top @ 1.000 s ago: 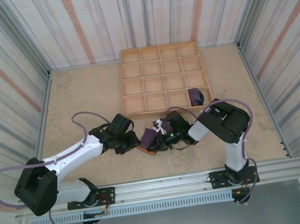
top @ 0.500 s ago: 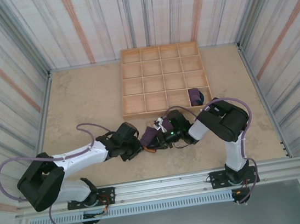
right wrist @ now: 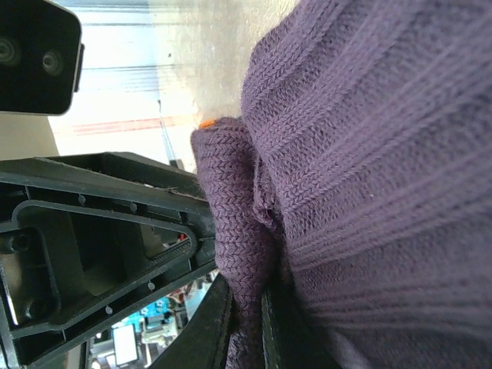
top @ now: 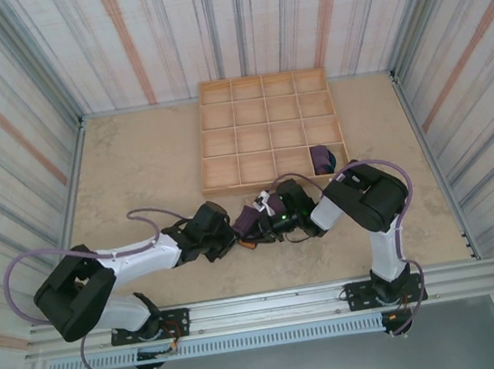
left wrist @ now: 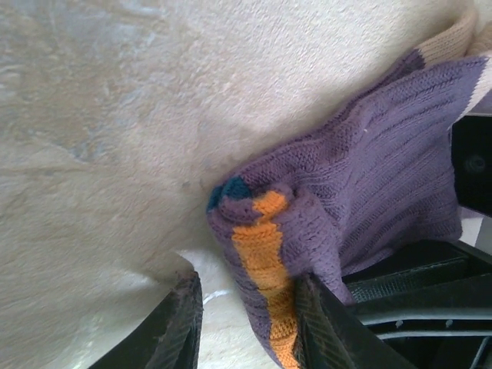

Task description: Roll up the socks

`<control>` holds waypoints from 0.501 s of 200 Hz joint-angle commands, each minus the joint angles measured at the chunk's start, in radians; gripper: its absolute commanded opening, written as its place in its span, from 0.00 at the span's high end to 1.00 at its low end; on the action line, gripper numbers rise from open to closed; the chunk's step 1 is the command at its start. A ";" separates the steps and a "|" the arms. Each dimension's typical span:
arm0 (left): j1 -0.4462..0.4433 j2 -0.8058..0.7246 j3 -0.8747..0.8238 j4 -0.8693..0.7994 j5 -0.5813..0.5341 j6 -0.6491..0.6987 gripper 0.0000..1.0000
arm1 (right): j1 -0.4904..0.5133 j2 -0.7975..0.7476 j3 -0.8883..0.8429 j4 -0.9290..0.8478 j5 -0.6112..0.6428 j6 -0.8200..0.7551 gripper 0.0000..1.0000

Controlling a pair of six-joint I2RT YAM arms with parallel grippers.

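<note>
top view: one beige mottled tabletop (top: 135, 163) enclosed by striped walls (top: 18, 105), and two arms meeting near its centre. one flat wooden tray (top: 262, 78), sixteen square compartments in four rows of four, lies at 12 o'clock from the socks (top: 250, 223). one rolled bundle (top: 321, 157), purple, sits in the tray's 5 o'clock corner compartment. the socks lie bunched on the tabletop just in front of the tray, the left end effector (top: 229, 237) at their 9 o'clock and the right end effector (top: 255, 229) at their 3 o'clock, both crowding over them. left wrist view: two socks of fine ribbed purple knit, one with an orange cuff (left wrist: 265, 254) and teal patch (left wrist: 229, 190), one with a peach cuff (left wrist: 453, 38) at 1 o'clock. the left end effector (left wrist: 246, 283) has its jaws apart; the folded orange edge rests against one finger, bare tabletop beside the other. right wrist view: the right end effector (right wrist: 244, 323) is clamped on a pinch of the socks (right wrist: 369, 154).
</note>
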State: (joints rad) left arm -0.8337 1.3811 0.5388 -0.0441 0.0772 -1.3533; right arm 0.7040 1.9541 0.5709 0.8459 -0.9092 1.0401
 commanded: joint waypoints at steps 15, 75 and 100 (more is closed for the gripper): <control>-0.004 0.050 -0.043 0.031 -0.057 -0.049 0.65 | -0.008 0.106 -0.062 -0.216 0.090 0.048 1.00; 0.026 0.135 -0.020 -0.031 -0.022 -0.063 0.78 | -0.012 0.117 -0.071 -0.185 0.082 0.059 1.00; 0.046 0.154 -0.013 -0.047 -0.018 -0.051 0.82 | -0.016 0.114 -0.075 -0.176 0.078 0.061 1.00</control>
State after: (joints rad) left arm -0.8070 1.4525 0.5568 0.0509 0.0853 -1.4048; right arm 0.6849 1.9640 0.5625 0.8982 -0.8818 1.0664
